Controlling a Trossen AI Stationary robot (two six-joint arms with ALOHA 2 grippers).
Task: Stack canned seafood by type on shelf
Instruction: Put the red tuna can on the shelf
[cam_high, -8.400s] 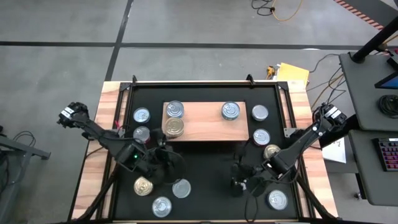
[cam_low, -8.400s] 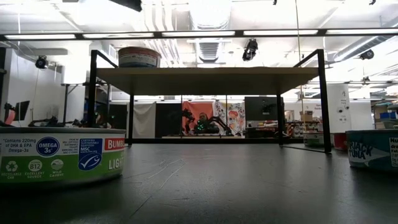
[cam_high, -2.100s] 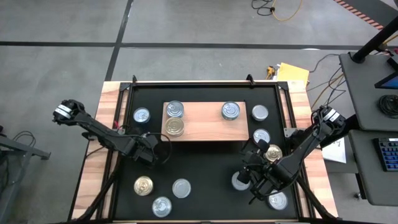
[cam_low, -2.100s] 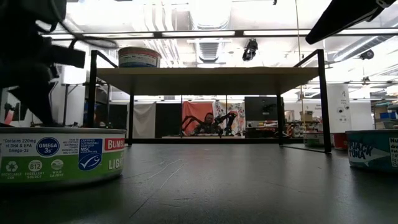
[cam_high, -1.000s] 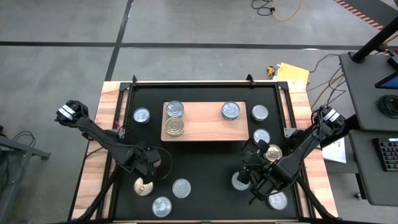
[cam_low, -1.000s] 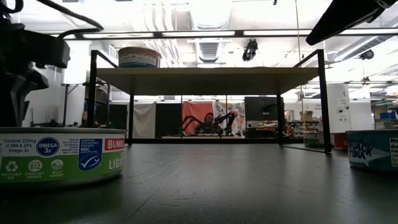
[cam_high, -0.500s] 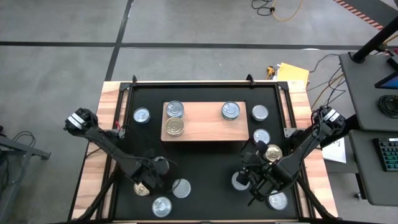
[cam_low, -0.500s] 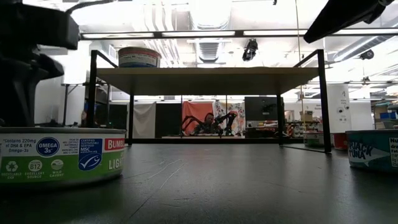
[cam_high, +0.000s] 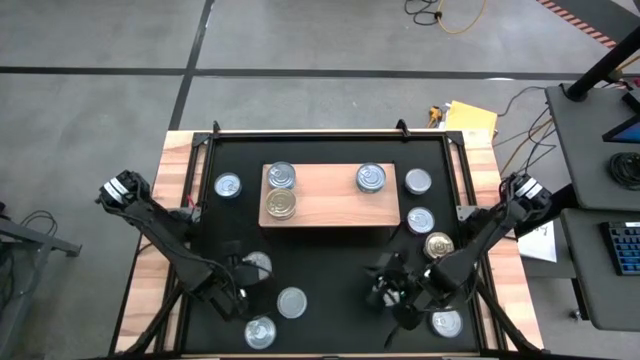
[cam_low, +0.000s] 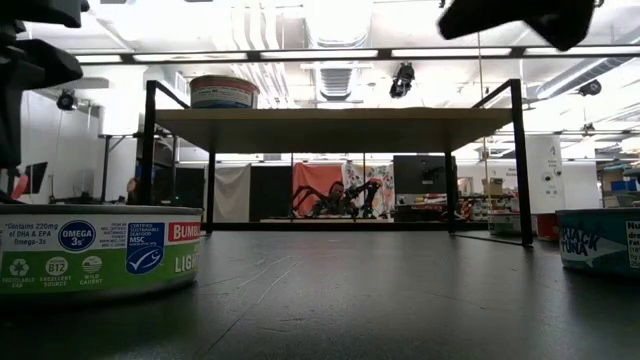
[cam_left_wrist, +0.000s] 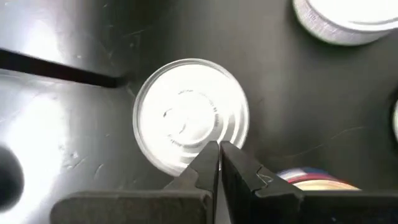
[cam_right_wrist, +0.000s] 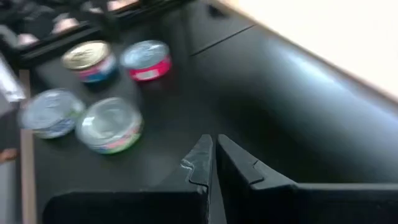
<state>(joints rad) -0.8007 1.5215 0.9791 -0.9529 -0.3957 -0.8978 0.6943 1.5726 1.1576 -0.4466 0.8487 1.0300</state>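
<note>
**Sorting canned seafood onto the shelf, both claws empty**

Finding the shelf in the upper middle of the high view, standing on the black mat. Counting three lid tops on it: a silver lid and a gold lid close together at the left end, and one more silver at the upper right. Judging that split as the sorting by type, one kind to each spot; not telling from above how many cans sit under each top.

Counting eight lids showing plainly on the mat around the shelf:
- one at the shelf's left,
- three down its right side, the lowest being a gold can,
- three at lower left,
- one at lower right.

Allowing for more hidden beneath the arms.

Spotting the left gripper at lower left of the high view, fingers pressed together and pinching nothing, hovering by a silver can in its wrist view. Reading that as a pause over the loose cans before a pick, with spreading needed first.

Spotting the right gripper at lower centre-right, likewise squeezed closed on nothing, aimed across the mat toward four loose cans.

Seeing, in the low view, one can on the shelf top and a green-labelled can at lower left.
</note>
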